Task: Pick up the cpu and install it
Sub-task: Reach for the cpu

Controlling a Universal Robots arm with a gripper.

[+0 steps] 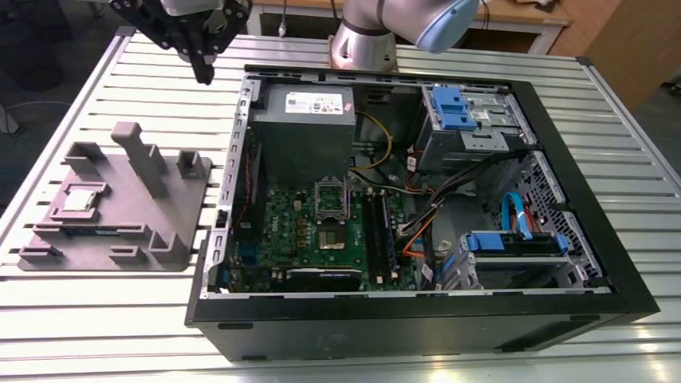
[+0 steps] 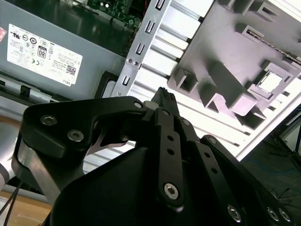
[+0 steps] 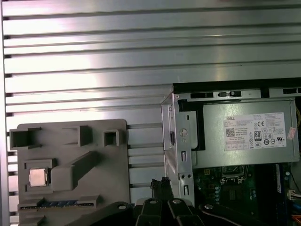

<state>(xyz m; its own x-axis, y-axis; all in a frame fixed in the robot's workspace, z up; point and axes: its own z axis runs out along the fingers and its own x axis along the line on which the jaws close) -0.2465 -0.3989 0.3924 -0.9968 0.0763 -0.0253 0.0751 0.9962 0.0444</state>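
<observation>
Above table (image 1: 107, 319), beside case (image 1: 426, 325) corner: gripper (image 1: 202, 77) empty, jaws seemingly pressed together. cpu (image 1: 83, 198) untouched in grey tray (image 1: 117, 235), well apart. Step: approach; pick-up not begun.

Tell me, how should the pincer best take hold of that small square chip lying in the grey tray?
Probably by two opposite edges of the cpu, straight down from above: it lies flat, metal face up, in a shallow pocket of the grey tray, whose raised rim blocks a sideways approach.
</observation>
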